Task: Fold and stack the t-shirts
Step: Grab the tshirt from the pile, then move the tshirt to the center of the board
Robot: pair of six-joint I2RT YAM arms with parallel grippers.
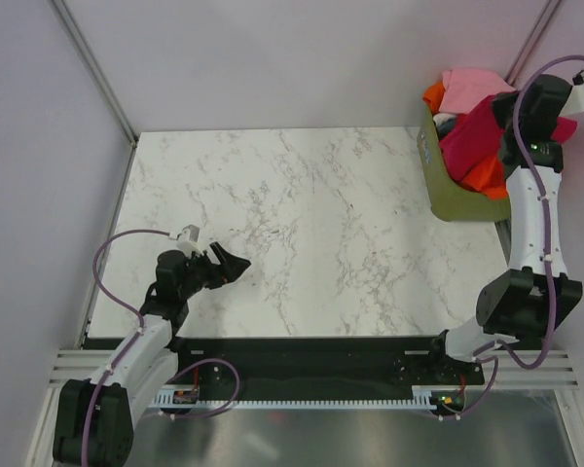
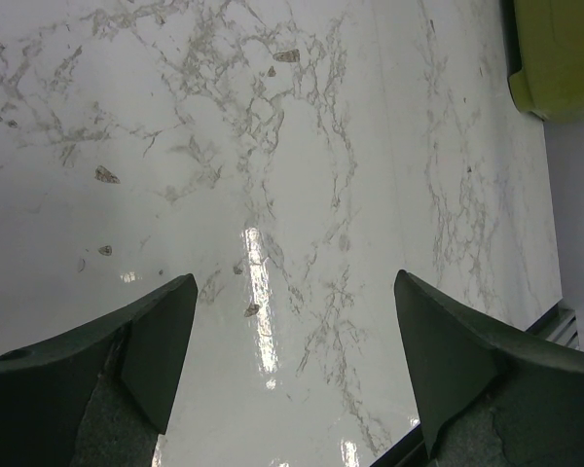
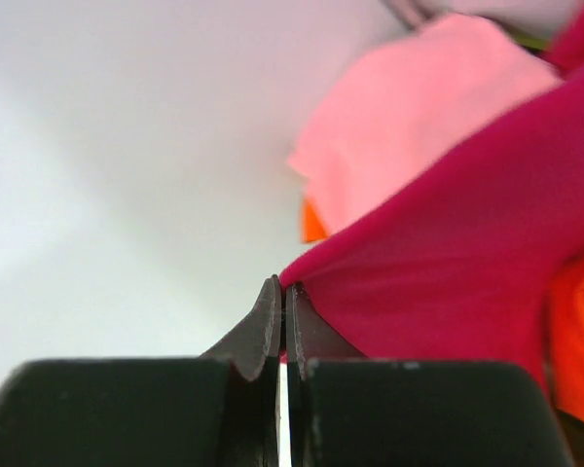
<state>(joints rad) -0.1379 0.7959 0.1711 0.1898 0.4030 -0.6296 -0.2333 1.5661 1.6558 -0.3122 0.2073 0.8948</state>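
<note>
A crimson t-shirt (image 1: 477,136) hangs out of the olive-green basket (image 1: 457,199) at the far right of the table, over a pink t-shirt (image 1: 472,86) and an orange one (image 1: 487,177). My right gripper (image 3: 283,289) is shut on an edge of the crimson t-shirt (image 3: 467,253) and holds it taut above the basket; the pink t-shirt (image 3: 409,117) lies behind it. In the top view the right gripper is hidden by the wrist over the basket. My left gripper (image 1: 232,265) is open and empty, low over the table's near left; its fingers (image 2: 161,341) are wide apart.
The white marble table (image 1: 311,224) spreads between the arms. The basket's corner shows in the left wrist view (image 2: 560,58). Grey walls and metal frame posts stand behind and beside the table. A black rail with cables runs along the near edge.
</note>
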